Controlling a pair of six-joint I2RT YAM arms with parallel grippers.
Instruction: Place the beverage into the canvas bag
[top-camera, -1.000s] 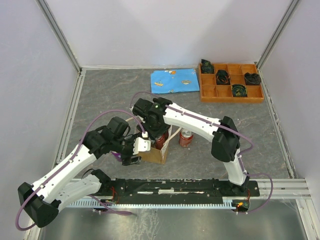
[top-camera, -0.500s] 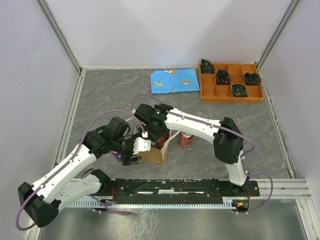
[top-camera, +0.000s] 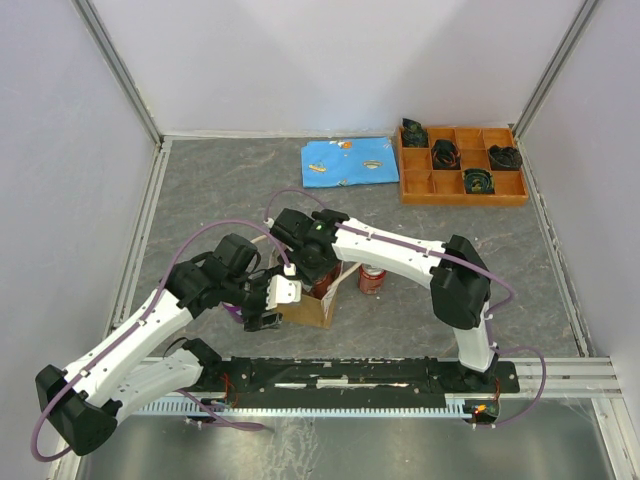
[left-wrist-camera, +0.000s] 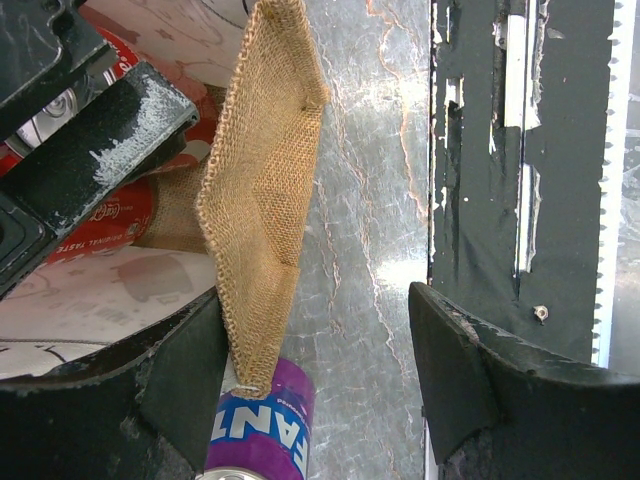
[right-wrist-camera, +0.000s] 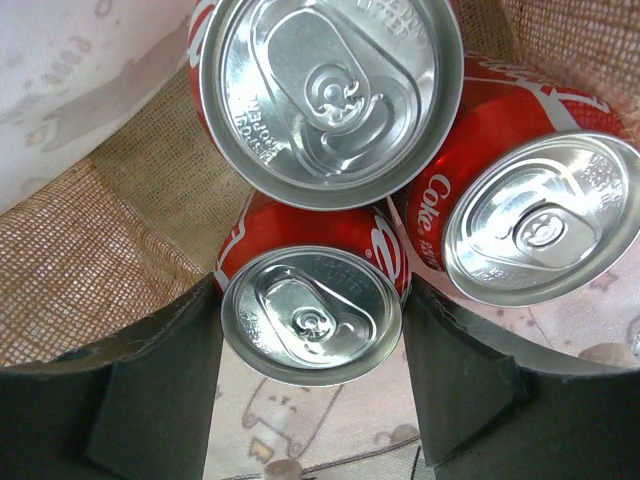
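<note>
The canvas bag stands in front of the arm bases, its tan side and printed cream inside showing in the wrist views. My right gripper reaches down into the bag and is shut on a red Coke can. Two more red cans lie beside it in the bag. My left gripper is open at the bag's left end, with the tan side wall against its left finger. Another red can stands on the table right of the bag.
A purple Fanta can lies on the table under the bag's corner. A blue cloth and a wooden compartment tray with dark items sit at the back. The black base rail runs close by the left gripper.
My right gripper has moved slightly nearer and lower, going deeper into the bag with the can. The left arm and the bag have stayed in place.
</note>
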